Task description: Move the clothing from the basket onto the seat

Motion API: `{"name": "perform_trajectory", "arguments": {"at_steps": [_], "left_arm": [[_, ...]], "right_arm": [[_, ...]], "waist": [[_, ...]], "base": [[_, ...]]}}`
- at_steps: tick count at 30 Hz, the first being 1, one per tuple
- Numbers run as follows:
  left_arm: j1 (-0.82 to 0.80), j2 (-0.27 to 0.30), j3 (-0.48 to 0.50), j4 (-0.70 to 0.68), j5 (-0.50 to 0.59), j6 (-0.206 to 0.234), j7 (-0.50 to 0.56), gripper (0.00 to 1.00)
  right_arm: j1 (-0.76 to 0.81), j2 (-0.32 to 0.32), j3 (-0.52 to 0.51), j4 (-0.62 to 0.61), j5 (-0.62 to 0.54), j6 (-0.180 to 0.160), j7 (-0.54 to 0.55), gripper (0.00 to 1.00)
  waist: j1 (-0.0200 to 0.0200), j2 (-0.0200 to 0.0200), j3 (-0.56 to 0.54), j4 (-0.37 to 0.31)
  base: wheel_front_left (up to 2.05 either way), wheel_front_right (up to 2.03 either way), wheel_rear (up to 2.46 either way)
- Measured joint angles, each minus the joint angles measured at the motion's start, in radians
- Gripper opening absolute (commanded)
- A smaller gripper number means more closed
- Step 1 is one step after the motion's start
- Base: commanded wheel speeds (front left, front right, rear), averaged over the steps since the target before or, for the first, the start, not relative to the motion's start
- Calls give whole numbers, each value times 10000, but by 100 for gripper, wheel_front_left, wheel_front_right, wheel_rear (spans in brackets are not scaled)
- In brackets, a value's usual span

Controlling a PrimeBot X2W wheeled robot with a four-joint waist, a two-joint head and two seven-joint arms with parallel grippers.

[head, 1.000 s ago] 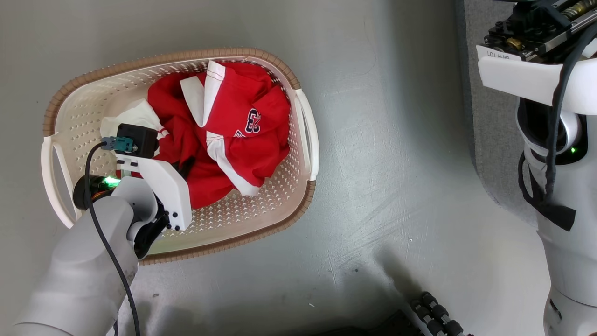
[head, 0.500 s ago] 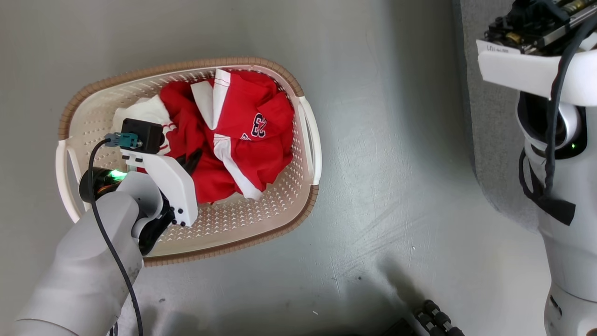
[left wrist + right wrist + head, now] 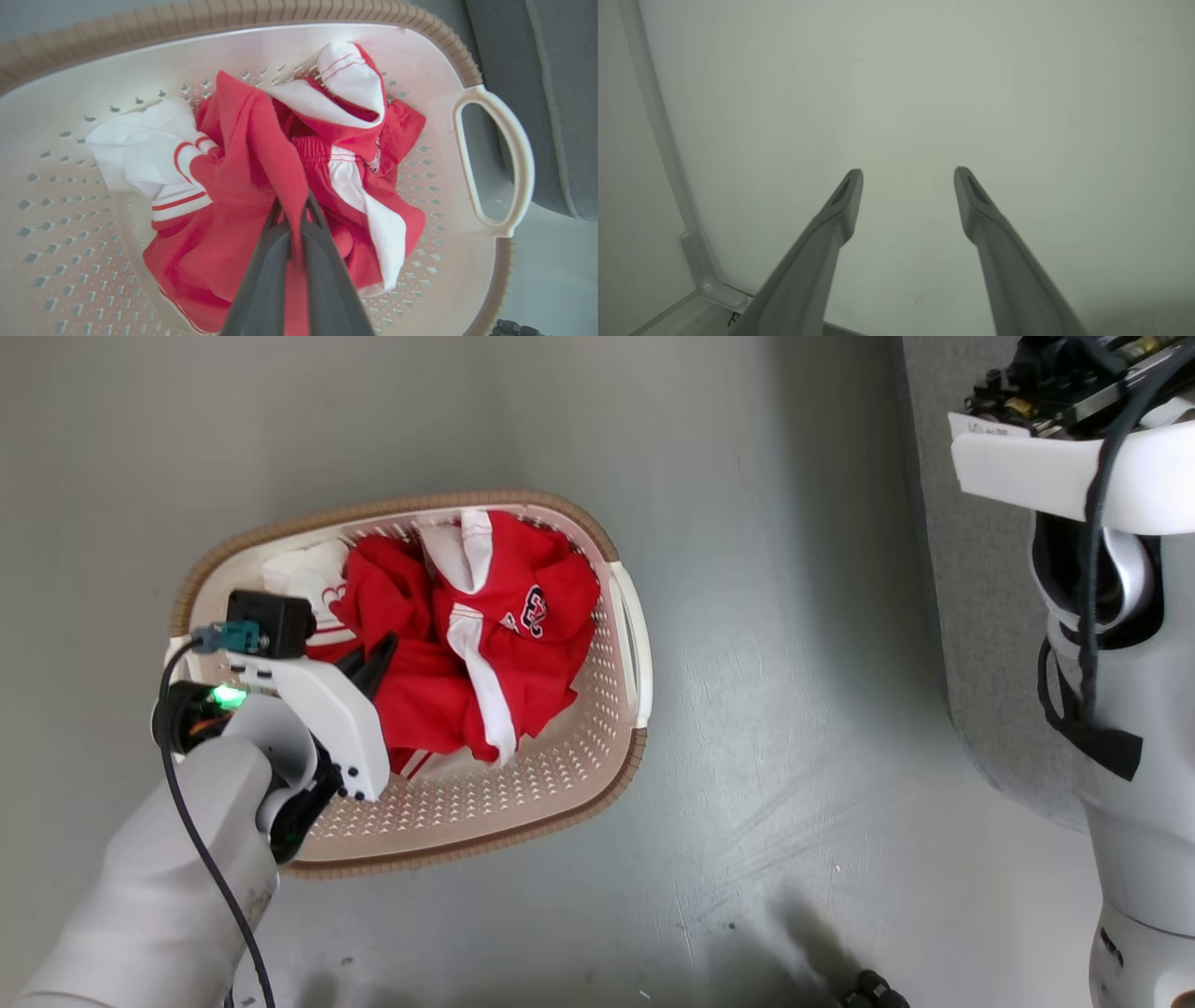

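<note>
The left gripper point(image 3: 292, 207) pinches a fold of the red-and-white clothing point(image 3: 224, 242) heaped in the basket point(image 3: 420, 56), which stands on the floor point(image 3: 794, 709) beside the grey seat point(image 3: 560, 93); the right gripper point(image 3: 908, 179) gapes wide, empty.

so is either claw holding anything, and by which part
The left claw pinches a raised fold of the red clothing, mid-pile in the basket; the right claw is open, empty.
</note>
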Motion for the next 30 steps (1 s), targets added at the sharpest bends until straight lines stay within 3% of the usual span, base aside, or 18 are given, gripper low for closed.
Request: {"name": "perform_trajectory", "arguments": {"at_steps": [20, 30], "left_arm": [[1244, 244, 230, -775, -491, 0, -2353, 0], [1619, 428, 449, -1235, -541, 2, -2709, 0]], "right_arm": [[1443, 0, -59, 1003, -393, 0, 2, 100], [2316, 2, -334, 1476, -481, 0, 2, 100]], "waist": [[0, 0, -1772, 465], [-1, 0, -2787, 686]], "base": [[0, 0, 0], [0, 0, 0]]}}
